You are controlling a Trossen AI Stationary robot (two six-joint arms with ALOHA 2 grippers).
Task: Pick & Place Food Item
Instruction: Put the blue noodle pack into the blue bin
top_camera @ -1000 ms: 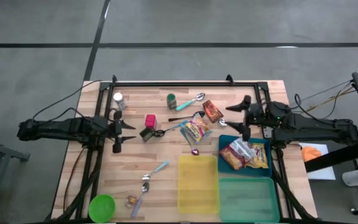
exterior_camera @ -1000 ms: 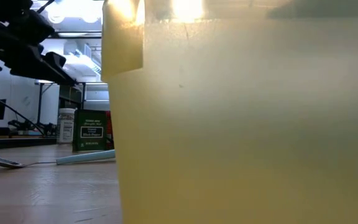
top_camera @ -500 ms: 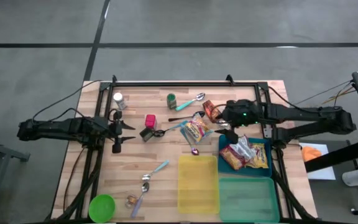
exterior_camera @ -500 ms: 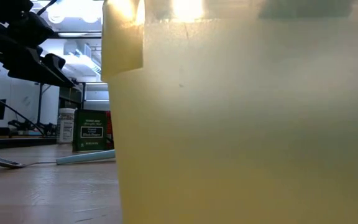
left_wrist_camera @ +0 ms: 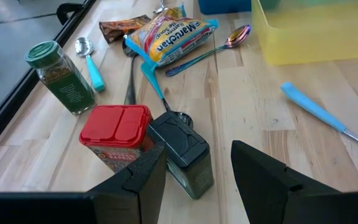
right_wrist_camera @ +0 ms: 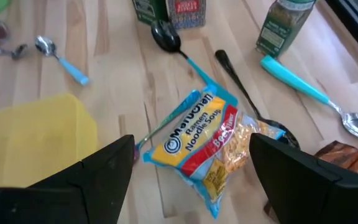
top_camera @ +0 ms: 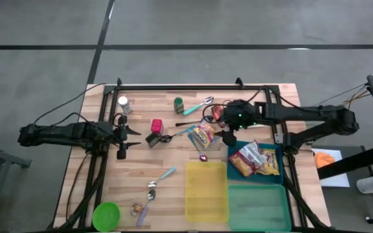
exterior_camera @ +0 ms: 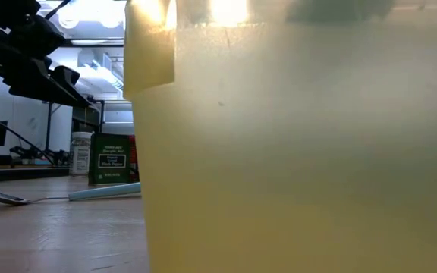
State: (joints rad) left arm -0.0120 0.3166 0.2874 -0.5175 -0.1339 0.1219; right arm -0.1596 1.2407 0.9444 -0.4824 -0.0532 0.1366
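Observation:
A yellow-and-blue ramen packet (top_camera: pixel 204 136) lies flat on the wooden table, mid-table; it also fills the middle of the right wrist view (right_wrist_camera: pixel 207 143). My right gripper (top_camera: pixel 225 127) hangs open above the packet's right end, tipped down toward it, its fingers (right_wrist_camera: pixel 107 167) apart and touching nothing. A brown snack packet (top_camera: pixel 220 115) lies just beyond it. My left gripper (top_camera: pixel 122 136) waits open at the table's left, facing a black-lidded jar (left_wrist_camera: pixel 182 155) and a red-capped can (left_wrist_camera: pixel 118 134).
A blue tray (top_camera: pixel 272 178) holding snack bags sits right of the ramen, with a yellow bin (top_camera: pixel 206 191) and a green bin (top_camera: pixel 259 207) nearer. Spoons (top_camera: pixel 201 103), a green spice jar (top_camera: pixel 179 105), a white bottle (top_camera: pixel 123 103) and a green bowl (top_camera: pixel 106 215) lie around.
My right gripper has reached from the table's right edge toward the middle, over the ramen packet, and has tipped downward. Its fingers stay open. Nothing on the table has moved.

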